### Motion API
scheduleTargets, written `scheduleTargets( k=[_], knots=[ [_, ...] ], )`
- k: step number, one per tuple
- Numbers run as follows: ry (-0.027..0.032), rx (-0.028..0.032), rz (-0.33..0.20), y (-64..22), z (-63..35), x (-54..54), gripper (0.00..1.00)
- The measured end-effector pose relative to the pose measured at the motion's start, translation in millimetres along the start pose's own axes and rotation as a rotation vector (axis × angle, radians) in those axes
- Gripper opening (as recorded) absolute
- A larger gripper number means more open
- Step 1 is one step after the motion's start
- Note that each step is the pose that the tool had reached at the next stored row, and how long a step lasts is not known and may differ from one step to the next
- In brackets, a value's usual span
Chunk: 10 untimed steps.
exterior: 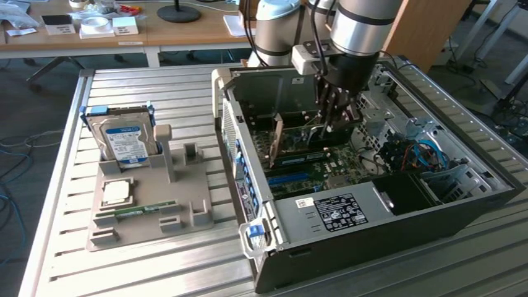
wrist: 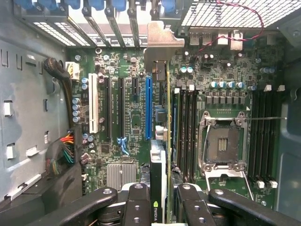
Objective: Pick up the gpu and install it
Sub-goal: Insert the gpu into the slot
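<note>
The gpu (wrist: 158, 165) is being pinched edge-on by the hand (wrist: 162, 193) inside the open case (exterior: 363, 247). It is being held upright over the motherboard (wrist: 127, 117), beside the blue slot (wrist: 148, 108).

My pincer (wrist: 162, 207): matt black fingers (wrist: 136, 207), dotted with small dull screw heads. Clamped between them is the gpu (wrist: 159, 169), with a smooth dark face, a green laminate edge, and a bracket (wrist: 162, 42) of dull silver sheet metal. The motherboard (wrist: 136, 99) is glossy green board, with a shiny blue plastic slot (wrist: 148, 108) and a finned bare-metal heatsink (wrist: 120, 174). The case wall (wrist: 28, 117) is grey unpainted steel, a bit smudged. Out on the bench, the table (exterior: 165, 272) is ribbed brushed aluminium, the holder (exterior: 148, 210) is matt grey plastic, and the hard drive (exterior: 123, 139) is silver metal under a glossy label.
</note>
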State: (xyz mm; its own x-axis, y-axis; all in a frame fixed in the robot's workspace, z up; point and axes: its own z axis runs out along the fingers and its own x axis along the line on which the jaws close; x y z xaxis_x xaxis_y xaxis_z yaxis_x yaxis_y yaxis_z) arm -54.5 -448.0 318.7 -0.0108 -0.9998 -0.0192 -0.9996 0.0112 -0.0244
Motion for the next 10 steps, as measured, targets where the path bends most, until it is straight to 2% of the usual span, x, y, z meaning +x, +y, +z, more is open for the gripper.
scheduleTargets(
  k=[10],
  knots=[
    [0.0000, 0.0000, 0.000, 3.7, 1.8, 0.1, 0.27]
  ],
)
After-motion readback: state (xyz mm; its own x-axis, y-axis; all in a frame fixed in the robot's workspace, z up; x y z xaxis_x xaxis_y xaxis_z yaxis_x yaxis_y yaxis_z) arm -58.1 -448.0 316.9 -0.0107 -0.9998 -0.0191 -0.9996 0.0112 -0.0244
